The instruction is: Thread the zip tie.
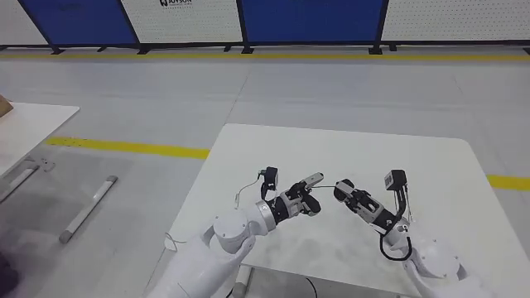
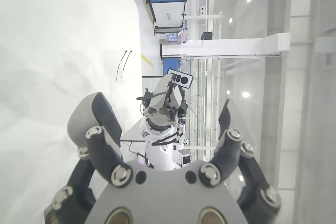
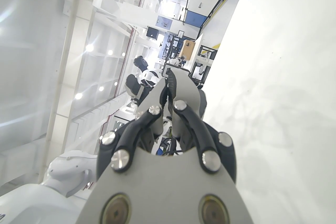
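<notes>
My right gripper (image 3: 170, 73) is shut on a black zip tie (image 3: 171, 83), whose ribbed strap runs between its two fingers. In the left wrist view that right gripper (image 2: 169, 88) faces the camera, and the zip tie (image 2: 152, 96) pokes out sideways from it as a thin black line. My left gripper (image 2: 162, 103) stands open, its fingers spread wide with nothing between them. From the top, the left gripper (image 1: 310, 185) and the right gripper (image 1: 341, 189) face each other above the table's front part. The thin zip tie (image 1: 325, 186) spans the small gap between them.
Two spare black zip ties (image 2: 123, 66) lie side by side on the white table (image 1: 373, 153), out past the right gripper. The table's far edge borders grey floor with a yellow line (image 1: 124, 146). Another white table (image 1: 33, 124) stands off to the left.
</notes>
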Controlling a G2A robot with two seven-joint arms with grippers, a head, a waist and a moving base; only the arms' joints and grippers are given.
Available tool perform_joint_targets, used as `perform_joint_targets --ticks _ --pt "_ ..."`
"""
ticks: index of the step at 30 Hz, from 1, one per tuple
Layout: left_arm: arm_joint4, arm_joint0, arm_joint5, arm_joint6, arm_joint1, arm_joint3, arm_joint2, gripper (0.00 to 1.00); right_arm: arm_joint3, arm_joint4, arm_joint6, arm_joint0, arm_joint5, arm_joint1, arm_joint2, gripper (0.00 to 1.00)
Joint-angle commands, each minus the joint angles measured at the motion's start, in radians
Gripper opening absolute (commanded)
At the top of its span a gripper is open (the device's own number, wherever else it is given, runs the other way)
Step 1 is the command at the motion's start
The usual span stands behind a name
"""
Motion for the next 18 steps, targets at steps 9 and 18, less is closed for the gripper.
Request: perform_joint_targets --ticks 9,18 --pt "-0.015 -0.027 -0.001 0.043 -0.007 0.024 0.016 1.0 0.0 0.0 0.0 0.0 0.0 0.0 0.0 0.0" --pt "-0.022 -0.041 -0.003 0.059 -0.012 0.035 0.027 1.0 0.0 0.0 0.0 0.0 0.0 0.0 0.0 0.0"
